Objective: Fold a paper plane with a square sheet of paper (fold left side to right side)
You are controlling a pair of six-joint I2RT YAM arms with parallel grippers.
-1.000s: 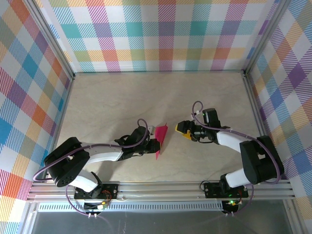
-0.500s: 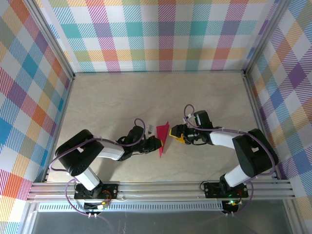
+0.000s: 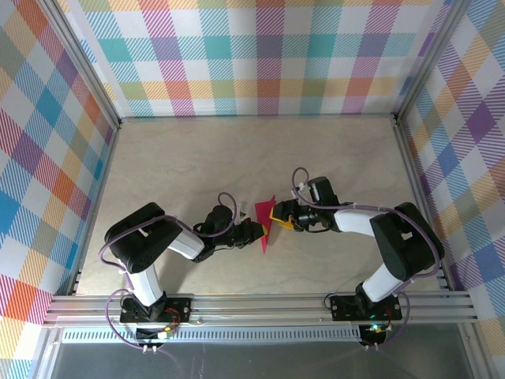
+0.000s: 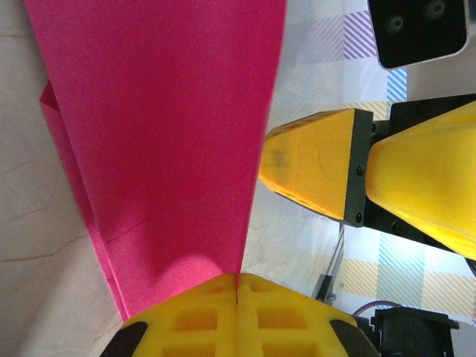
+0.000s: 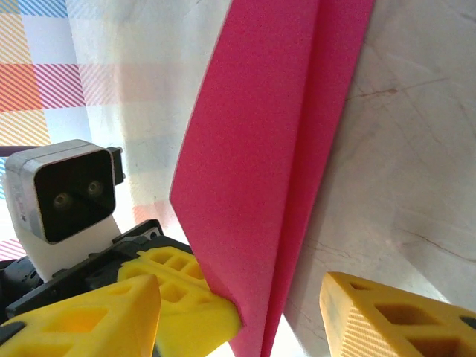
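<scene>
Frame centre: L gripper (image 3: 254,231) clamped on paper plane (image 3: 263,222), lower end; R gripper (image 3: 278,214) jaws apart, straddling it. I'd shut R squarely across the crease, no tugging.

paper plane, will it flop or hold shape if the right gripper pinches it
Likely light and thin: the paper plane stands on edge, held by the shut left gripper. Its folded layers probably stiffen it lengthwise, though a sideways push may bend it.
</scene>
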